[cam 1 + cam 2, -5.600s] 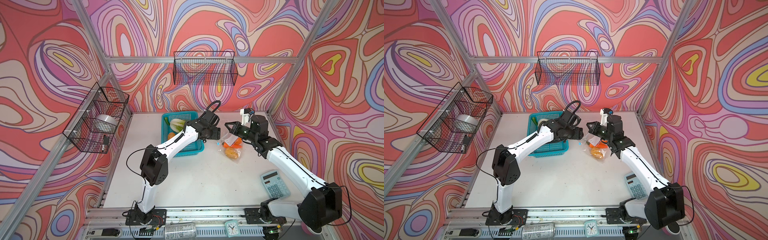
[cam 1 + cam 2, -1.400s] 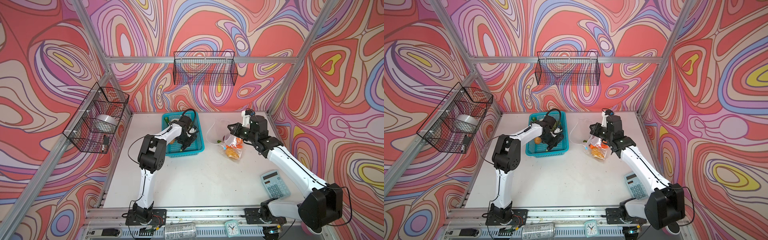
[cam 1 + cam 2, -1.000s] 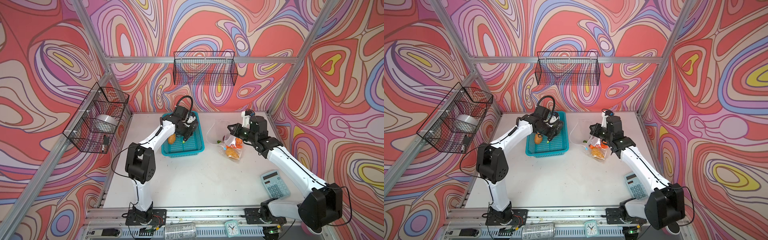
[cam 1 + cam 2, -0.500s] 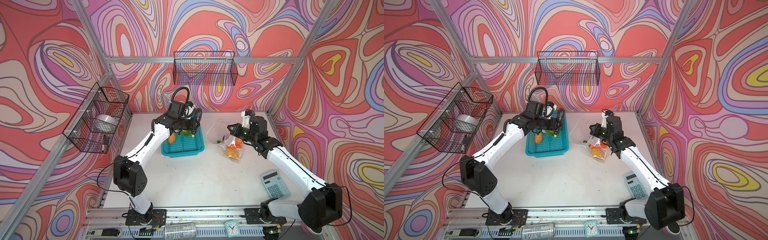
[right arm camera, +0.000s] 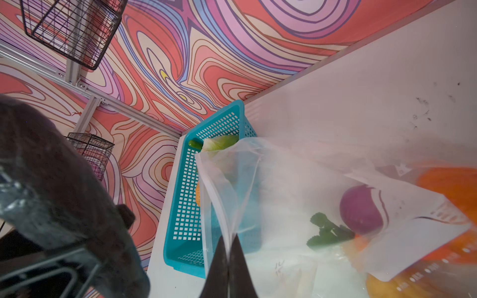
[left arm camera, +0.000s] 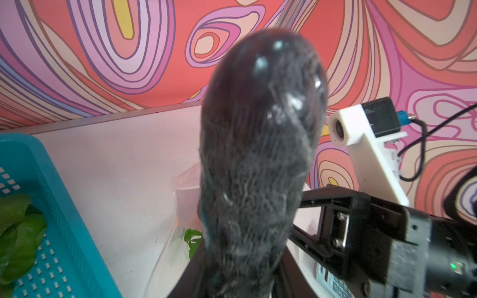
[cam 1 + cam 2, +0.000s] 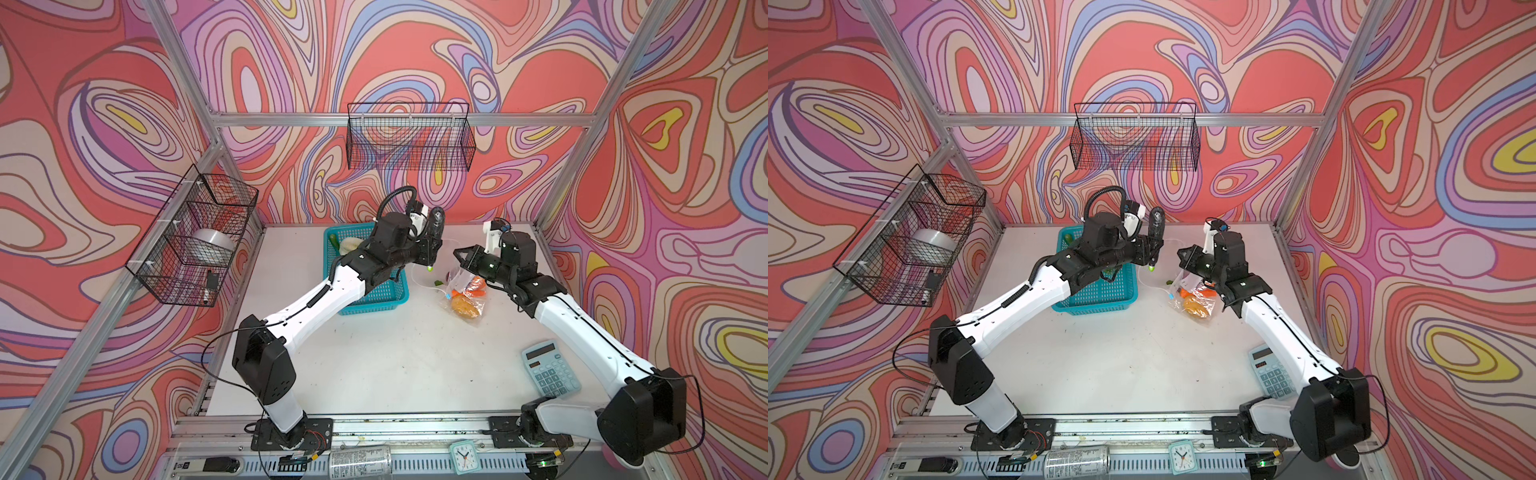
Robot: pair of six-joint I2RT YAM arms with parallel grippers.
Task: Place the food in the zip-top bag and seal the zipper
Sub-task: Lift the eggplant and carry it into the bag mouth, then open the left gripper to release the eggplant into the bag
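Observation:
My left gripper (image 7: 430,247) is shut on a dark eggplant (image 7: 435,222), held upright in the air between the teal basket (image 7: 374,295) and the zip-top bag (image 7: 461,291). In the left wrist view the eggplant (image 6: 258,154) fills the middle. My right gripper (image 5: 228,247) is shut on the bag's mouth edge, on the zipper strip (image 5: 214,196), and holds it raised. Inside the clear bag (image 5: 296,206) lie a purple onion (image 5: 361,209), a green piece (image 5: 327,232) and orange food (image 5: 449,188). A cabbage (image 7: 347,245) stays in the basket.
A blue calculator (image 7: 550,368) lies at the front right of the white table. Black wire baskets hang on the back wall (image 7: 409,141) and the left wall (image 7: 195,237). A small clock (image 7: 462,451) and a can (image 7: 359,457) sit on the front rail.
My left arm has lifted the eggplant out of the teal basket and swung it right, close to the bag's mouth. The right gripper has kept its hold on the bag edge.

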